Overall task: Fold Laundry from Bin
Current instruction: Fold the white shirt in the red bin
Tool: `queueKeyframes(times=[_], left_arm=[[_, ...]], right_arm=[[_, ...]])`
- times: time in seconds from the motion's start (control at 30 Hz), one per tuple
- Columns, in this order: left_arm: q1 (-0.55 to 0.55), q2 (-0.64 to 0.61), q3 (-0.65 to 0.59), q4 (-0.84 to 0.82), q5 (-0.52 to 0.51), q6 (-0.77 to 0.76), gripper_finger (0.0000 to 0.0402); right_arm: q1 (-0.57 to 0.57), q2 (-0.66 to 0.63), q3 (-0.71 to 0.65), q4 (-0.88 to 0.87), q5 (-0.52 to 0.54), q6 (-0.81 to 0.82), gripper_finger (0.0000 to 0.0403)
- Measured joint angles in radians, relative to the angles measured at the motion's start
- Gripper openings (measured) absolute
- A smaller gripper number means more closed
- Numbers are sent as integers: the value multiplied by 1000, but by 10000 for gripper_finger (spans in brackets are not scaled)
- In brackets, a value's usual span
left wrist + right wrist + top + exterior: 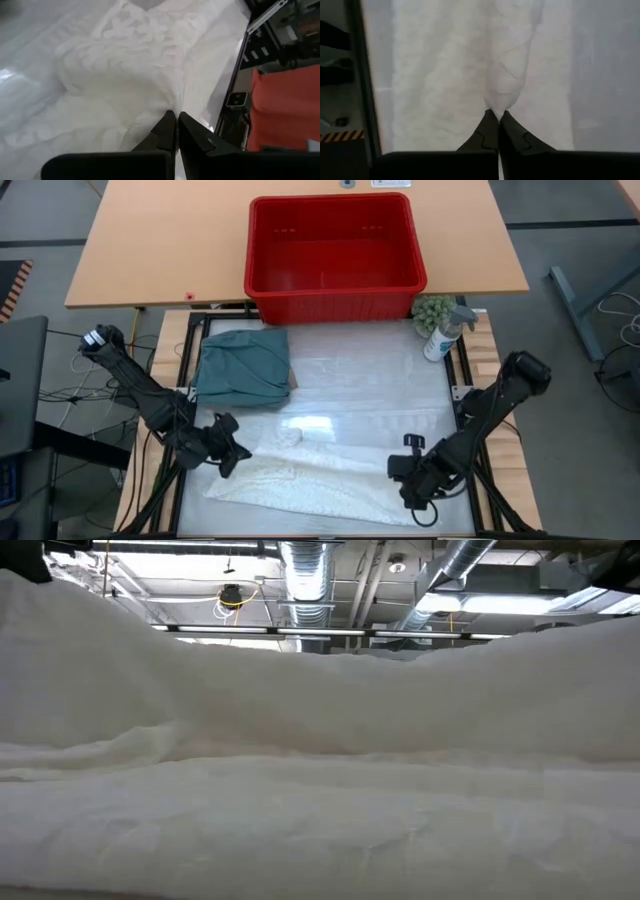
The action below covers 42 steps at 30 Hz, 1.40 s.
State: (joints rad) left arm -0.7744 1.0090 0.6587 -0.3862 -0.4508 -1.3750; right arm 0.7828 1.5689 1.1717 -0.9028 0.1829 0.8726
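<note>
White garment (300,480) between both pinching grippers.

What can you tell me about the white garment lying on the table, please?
The white garment is soft, thin cloth with a faint leafy texture, spread in a wrinkled strip along the near edge of the table. The left gripper is shut on a pinch of it at one end, the right gripper shut on a pinch at the other. A small lump of it rises in the middle. It lies apart from the folded teal garment.
</note>
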Motion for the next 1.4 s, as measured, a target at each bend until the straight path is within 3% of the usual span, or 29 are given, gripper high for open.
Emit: queueKeyframes(times=[0.43, 0.73, 0.9, 1.17, 1.4], left_arm=[[-6, 172, 1, 51, 111, -17, 0], [-7, 231, 1, 100, 137, 21, 10], [-7, 237, 1, 115, 168, 59, 59], [-11, 237, 1, 164, 238, 60, 172], [-64, 235, 1, 150, 169, -71, 207]], right_arm=[[51, 92, -1, 141, -22, 20, 43], [54, 113, -4, 134, -63, 43, 75], [56, 113, -4, 134, -70, 51, 119], [66, 120, -4, 134, -79, 47, 207], [81, 120, -4, 128, -39, 46, 217]])
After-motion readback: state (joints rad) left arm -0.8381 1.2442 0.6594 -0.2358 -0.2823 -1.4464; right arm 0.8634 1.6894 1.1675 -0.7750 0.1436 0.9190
